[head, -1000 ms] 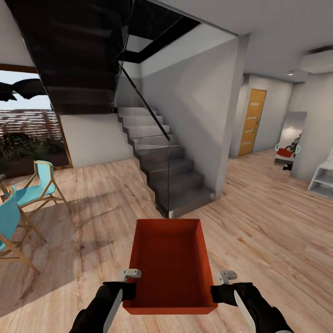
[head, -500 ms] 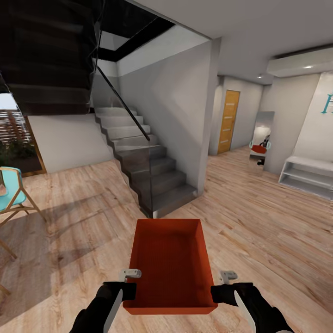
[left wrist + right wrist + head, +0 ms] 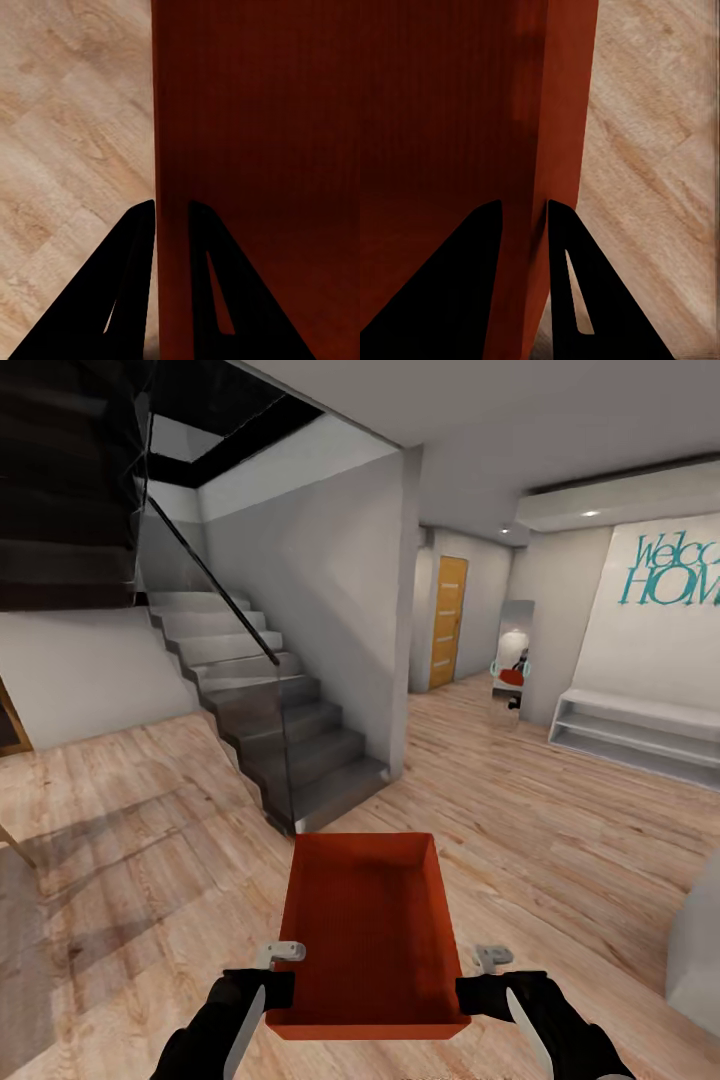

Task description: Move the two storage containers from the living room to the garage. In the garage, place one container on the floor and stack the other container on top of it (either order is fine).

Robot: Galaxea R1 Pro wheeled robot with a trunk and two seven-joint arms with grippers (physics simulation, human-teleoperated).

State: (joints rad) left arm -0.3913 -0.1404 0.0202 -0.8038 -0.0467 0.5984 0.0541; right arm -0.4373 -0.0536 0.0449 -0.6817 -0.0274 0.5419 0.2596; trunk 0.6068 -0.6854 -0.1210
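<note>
1. The robot is holding one storage container [image 3: 368, 935], a red-orange rectangular bin with its opening facing up, in front of its trunk and above the light wood plank floor [image 3: 560, 860].
2. The left claw [image 3: 268, 990] is pinching the container's left wall near the near corner. In the left wrist view, one finger [image 3: 127, 285] is lying outside the wall and the other inside, both pressed against it.
3. The right claw [image 3: 468, 992] is pinching the right wall at the matching spot. In the right wrist view, its fingers [image 3: 577, 292] are straddling the wall of the container [image 3: 457, 112] in the same way.
4. The container is empty, and its inner bottom is showing in the head view.
5. A grey staircase [image 3: 270, 720] with a dark handrail is rising ahead and to the left.
6. An orange-brown door [image 3: 448, 622] with pale stripes is standing at the end of a passage ahead.
7. A white low shelf [image 3: 640, 735] is sitting against the right-hand wall, beneath teal lettering [image 3: 672, 570].
</note>
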